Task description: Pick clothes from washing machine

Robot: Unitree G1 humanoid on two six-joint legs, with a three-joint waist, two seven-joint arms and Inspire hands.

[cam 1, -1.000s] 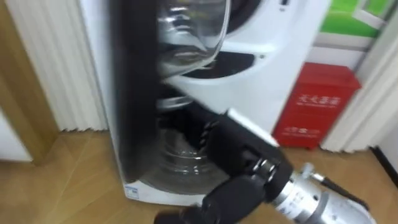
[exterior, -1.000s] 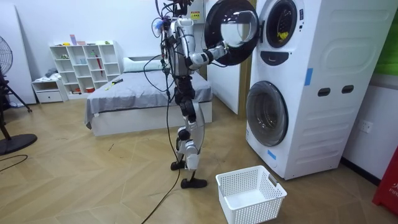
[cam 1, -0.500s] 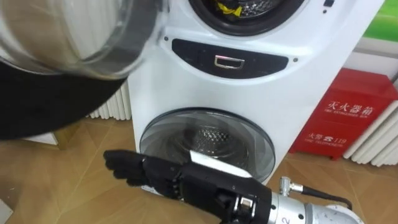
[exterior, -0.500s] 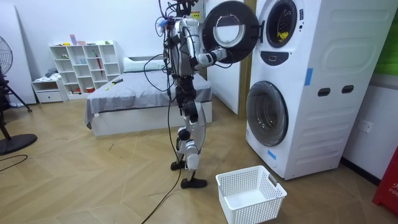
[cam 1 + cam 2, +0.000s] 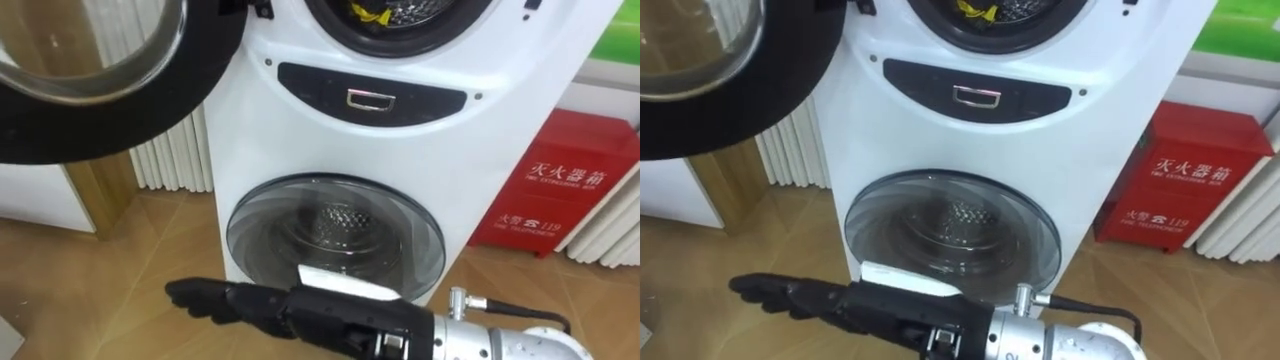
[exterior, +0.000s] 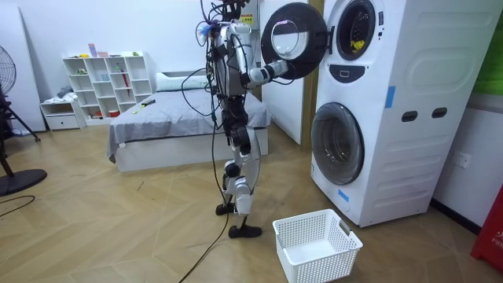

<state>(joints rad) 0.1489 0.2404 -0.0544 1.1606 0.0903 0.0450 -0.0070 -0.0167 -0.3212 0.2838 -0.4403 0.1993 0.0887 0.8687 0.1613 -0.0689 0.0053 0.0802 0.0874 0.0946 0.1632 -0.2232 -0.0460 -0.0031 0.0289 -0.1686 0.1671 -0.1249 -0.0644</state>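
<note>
The upper washing machine's round door (image 5: 90, 80) stands swung open to my left, seen too in the room view (image 6: 292, 41). Inside the open upper drum lies a yellow piece of clothing (image 5: 372, 12), at the top edge of the eye views (image 5: 975, 10). My right hand (image 5: 330, 315) reaches in from the lower right with its fingers stretched straight to the left and nothing in it. It hangs below the open door, in front of the lower machine's closed glass door (image 5: 335, 240). I stand upright facing the stacked machines (image 6: 377, 110).
A white laundry basket (image 6: 317, 244) sits on the wooden floor in front of the lower machine. A red box (image 5: 570, 185) stands right of the machines, a white pleated curtain to their left. A bed (image 6: 173, 126) and shelves (image 6: 106, 82) lie behind me.
The upper door has swung further open to the left. My right hand, close under the door a second ago, is now stretched flat and lower.
</note>
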